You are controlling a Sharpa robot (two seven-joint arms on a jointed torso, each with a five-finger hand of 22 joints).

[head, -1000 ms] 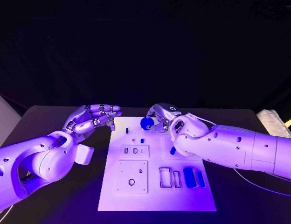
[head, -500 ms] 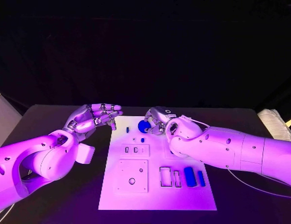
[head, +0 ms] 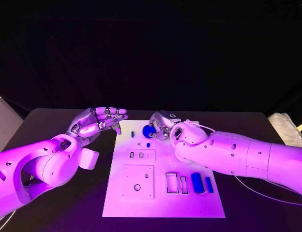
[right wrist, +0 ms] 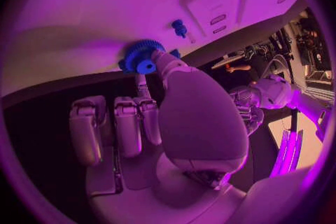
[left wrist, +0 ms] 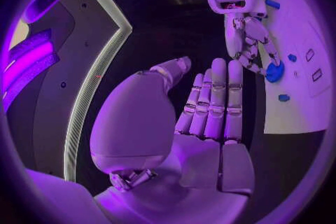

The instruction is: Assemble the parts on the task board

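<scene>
The white task board [head: 163, 203] lies lengthwise in the middle of the black table. My right hand [head: 165, 123] hovers over its far end and pinches a blue gear [head: 149, 130] between thumb and fingers. The gear [right wrist: 143, 57] sits just above the board [right wrist: 105, 5] in the right wrist view, near a small blue peg [right wrist: 180, 28]. My left hand [head: 98, 121] hangs beside the board's far left corner, fingers nearly straight, nothing in them. From the left wrist, that hand [left wrist: 206, 123] faces the right hand [left wrist: 248, 39] and the gear [left wrist: 274, 71].
Two blue bars [head: 198, 183] [head: 209, 184] lie at the board's near right beside empty slots [head: 172, 183]. A small blue peg [head: 148, 144] stands near the far end. Raised white blocks [head: 140, 155] [head: 137, 182] sit on the left half. A pale bundle [head: 285, 126] lies at the table's right edge.
My right hand has shifted a little left and lower over the board's far end, carrying the gear. The left hand has hardly moved.
</scene>
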